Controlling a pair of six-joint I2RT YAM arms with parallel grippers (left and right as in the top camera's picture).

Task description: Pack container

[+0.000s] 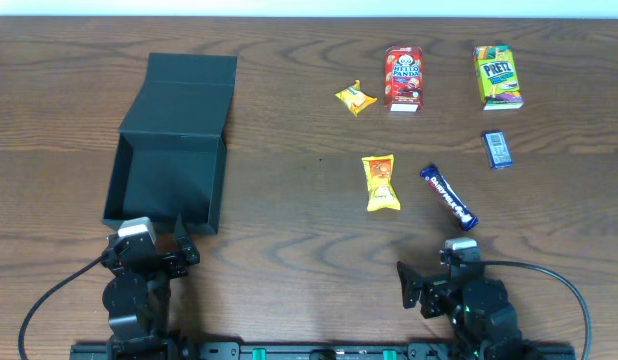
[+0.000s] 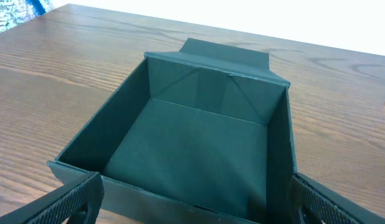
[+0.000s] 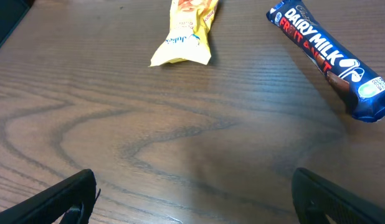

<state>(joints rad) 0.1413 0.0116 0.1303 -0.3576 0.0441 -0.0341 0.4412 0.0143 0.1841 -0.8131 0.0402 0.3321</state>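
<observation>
While the container (image 1: 169, 160) sits empty, with its lid folded back flat on the table (image 1: 289, 220) behind it, the job looks to be at its very start: the step in hand is the first pick. The container is on the left side of the table, just ahead of the left hand (image 1: 161, 243), whose wrist view looks straight into the bare dark interior. All six snacks lie on the right, well apart from the container. A yellow packet (image 1: 380, 183) and a Dairy Milk bar (image 1: 448, 197) are nearest the right hand (image 1: 441, 275). Farther off are a small yellow wrapper (image 1: 355, 97), a Hello Panda box (image 1: 403, 77), a Pretz box (image 1: 497, 76) and a small blue packet (image 1: 497, 149). Both hands are spread wide, with nothing between the fingers and no contact with any snack or with the container. The next move probably falls to the right hand: reach forward, line up its fingers across the narrow width of the bar or the packet, come down to the table and close. The bar lies at a slant, so the wrist would likely need to turn to meet it. After that comes a long carry leftward over the container's near wall.
</observation>
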